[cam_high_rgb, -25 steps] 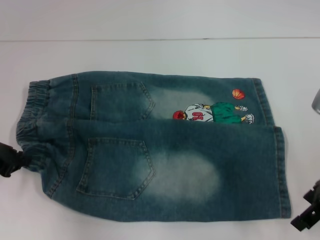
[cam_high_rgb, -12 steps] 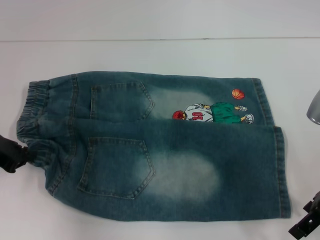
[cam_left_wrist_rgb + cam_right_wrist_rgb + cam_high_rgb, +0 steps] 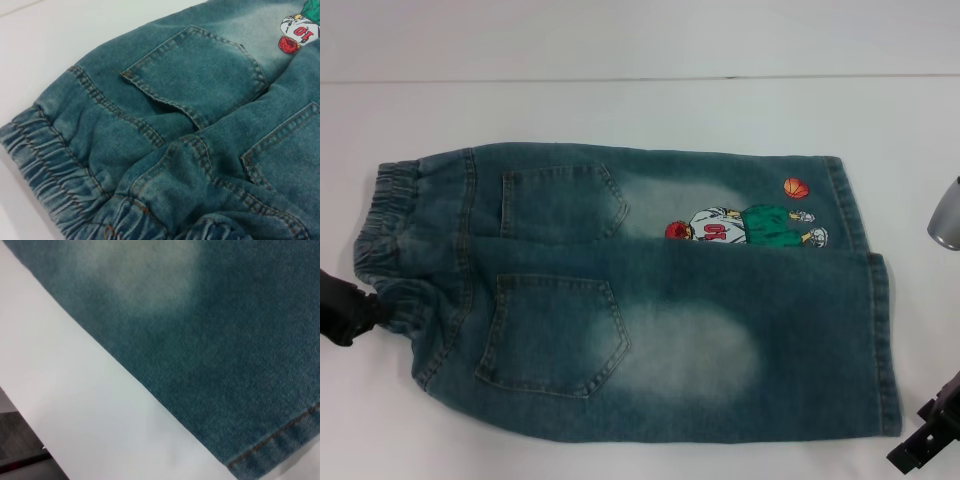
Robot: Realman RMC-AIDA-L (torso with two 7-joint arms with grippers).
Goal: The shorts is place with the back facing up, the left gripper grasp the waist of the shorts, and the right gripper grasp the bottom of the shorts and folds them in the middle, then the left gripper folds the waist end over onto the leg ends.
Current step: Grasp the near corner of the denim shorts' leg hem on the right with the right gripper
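Pinching at the elastic waist (image 3: 382, 250), the left gripper (image 3: 365, 312) sits at nine o'clock in the head view — its dark tip meets the bunched waistband corner, though whether it is clenched on the cloth I cannot tell. Out at five o'clock the right gripper (image 3: 925, 448) hangs just off the hem corner, apart from the denim; its fingers are wide open. Between them the shorts (image 3: 640, 300) lie flat on the white table (image 3: 620, 110), back up, two pockets showing, waist at nine o'clock, leg hems at three — the near leg overlaps the far one, half covering a basketball-player print (image 3: 745, 225).
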